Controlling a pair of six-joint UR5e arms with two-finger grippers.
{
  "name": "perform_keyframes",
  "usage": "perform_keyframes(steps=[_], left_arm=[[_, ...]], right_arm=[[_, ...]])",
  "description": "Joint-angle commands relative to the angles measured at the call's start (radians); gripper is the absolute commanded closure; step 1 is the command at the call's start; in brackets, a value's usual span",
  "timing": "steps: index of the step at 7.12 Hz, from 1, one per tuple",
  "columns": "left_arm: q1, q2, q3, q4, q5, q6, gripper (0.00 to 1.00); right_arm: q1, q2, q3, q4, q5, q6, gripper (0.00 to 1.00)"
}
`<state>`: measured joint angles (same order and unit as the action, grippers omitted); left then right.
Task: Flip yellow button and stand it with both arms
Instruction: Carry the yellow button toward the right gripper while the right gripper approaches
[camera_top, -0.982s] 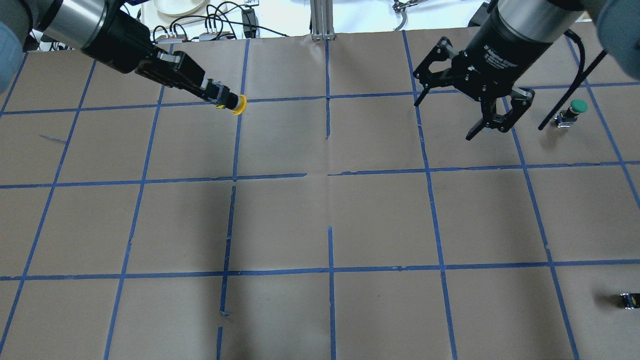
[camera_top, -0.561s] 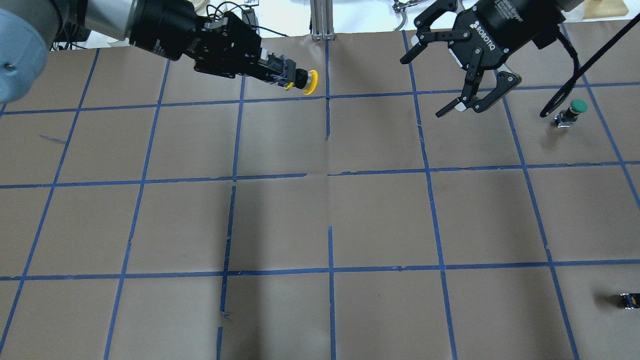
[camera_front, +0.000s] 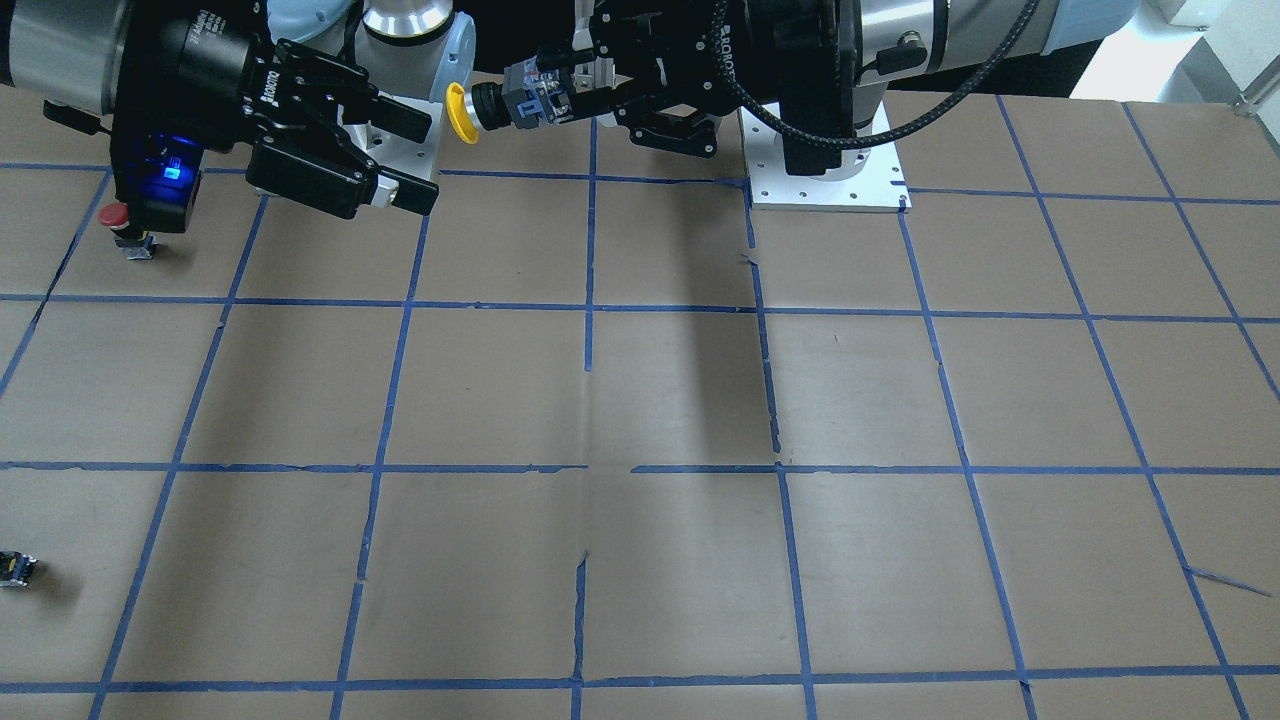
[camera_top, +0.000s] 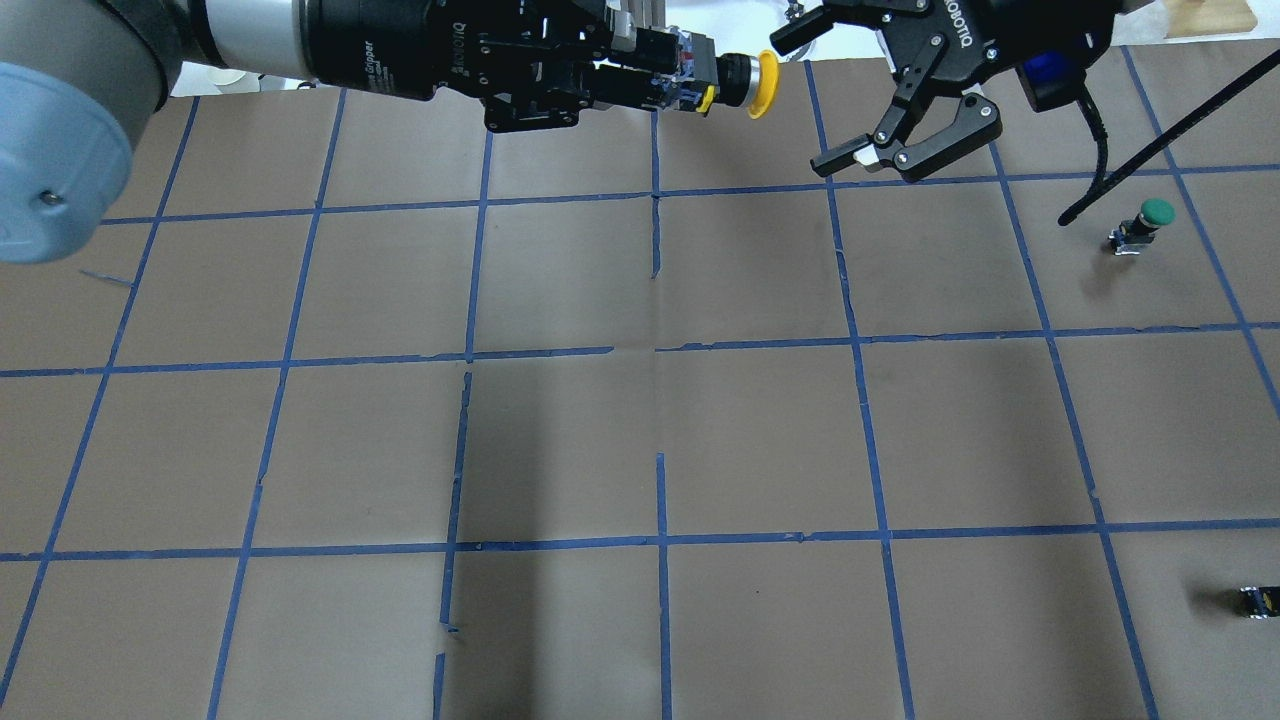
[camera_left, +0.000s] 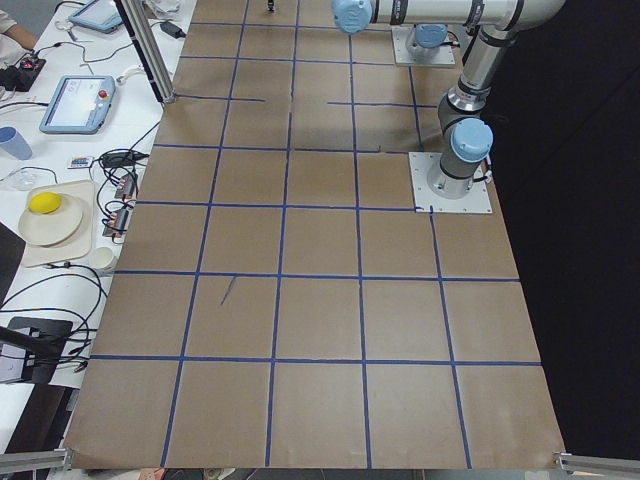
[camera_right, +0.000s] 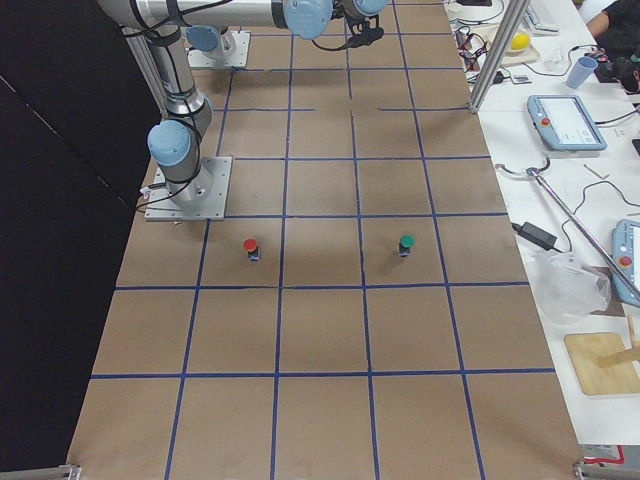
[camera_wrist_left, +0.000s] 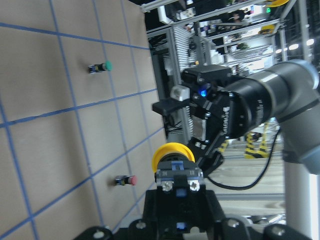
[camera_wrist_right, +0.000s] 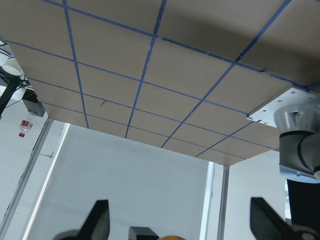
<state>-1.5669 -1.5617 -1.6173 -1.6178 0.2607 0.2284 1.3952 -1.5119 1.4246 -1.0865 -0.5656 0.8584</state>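
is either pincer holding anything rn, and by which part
The left pincer holds the yellow button by its black-and-grey body, with the yellow cap pointing out toward the right pincer, which is open and empty.

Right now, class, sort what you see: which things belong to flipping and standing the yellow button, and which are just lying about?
Job: yellow button, held in the left tool; right tool, open, near its cap.
Lying about: green button, red button.
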Motion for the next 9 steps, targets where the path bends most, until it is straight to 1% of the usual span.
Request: perform_keyframes(steps=[1, 2, 3, 7, 8, 9], left_arm=[[-0.001, 0.002, -0.050, 0.036, -0.089, -0.009, 0.76], [-0.001, 0.003, -0.058, 0.039, -0.125, -0.011, 0.76], [-0.001, 0.008, -0.059, 0.039, -0.132, -0.011, 0.76], [-0.001, 0.011, -0.065, 0.039, -0.132, -0.009, 0.76], [-0.001, 0.011, -0.065, 0.039, -0.132, -0.009, 0.76], [-0.001, 0.012, -0.065, 0.039, -0.132, -0.009, 0.76]], right_arm=[[-0.002, -0.002, -0.001, -0.003, 0.109, 0.057, 0.00], [-0.002, -0.014, 0.001, 0.013, 0.124, 0.074, 0.00], [-0.004, -0.020, 0.001, 0.039, 0.116, 0.076, 0.00], [-0.004, -0.056, 0.001, 0.106, 0.113, 0.076, 0.01], [-0.004, -0.053, 0.001, 0.105, 0.112, 0.076, 0.01], [-0.005, -0.054, 0.001, 0.106, 0.113, 0.076, 0.05]])
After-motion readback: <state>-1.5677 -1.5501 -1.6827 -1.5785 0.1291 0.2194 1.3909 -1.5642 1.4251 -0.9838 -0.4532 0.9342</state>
